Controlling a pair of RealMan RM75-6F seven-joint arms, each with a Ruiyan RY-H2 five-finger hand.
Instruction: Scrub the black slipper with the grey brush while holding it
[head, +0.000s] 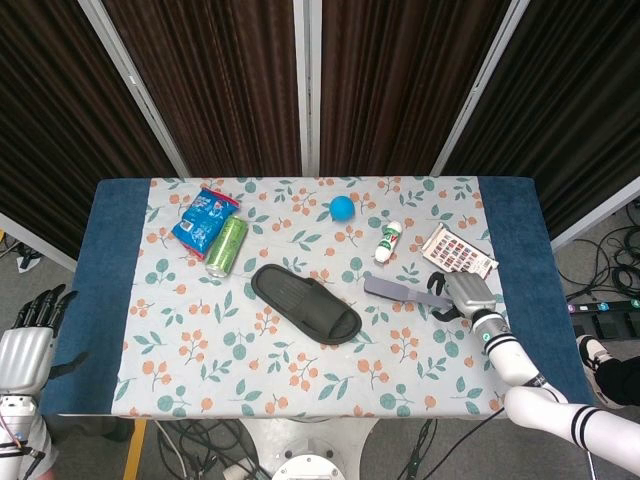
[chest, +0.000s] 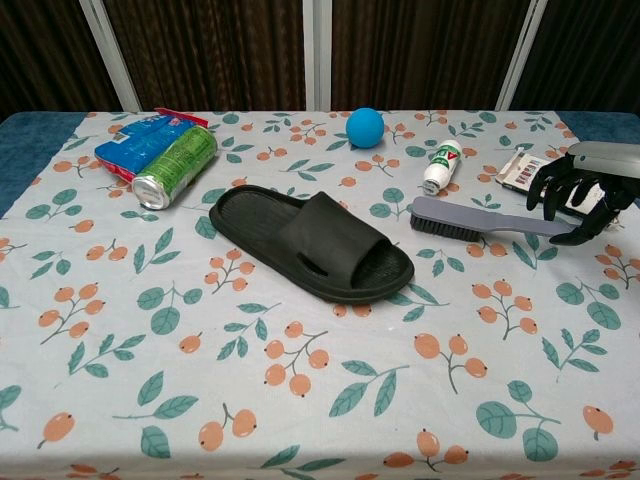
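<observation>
While the black slipper (chest: 312, 244) lies untouched mid-table, sole down, we have our right hand (chest: 580, 190) spread and empty over the handle end of the grey brush (chest: 490, 220), no grip yet, and our left hand (head: 30, 340) open off the table edge, so scrubbing hasn't started.

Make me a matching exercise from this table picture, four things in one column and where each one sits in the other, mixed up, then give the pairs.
Things:
1. black slipper
2. grey brush
3. green can
4. blue ball

Places:
A. against the blue snack bag
B. middle of the floral cloth
C. far side, near the centre
D. handle end under the right hand

Pairs: 1-B, 2-D, 3-A, 4-C
</observation>
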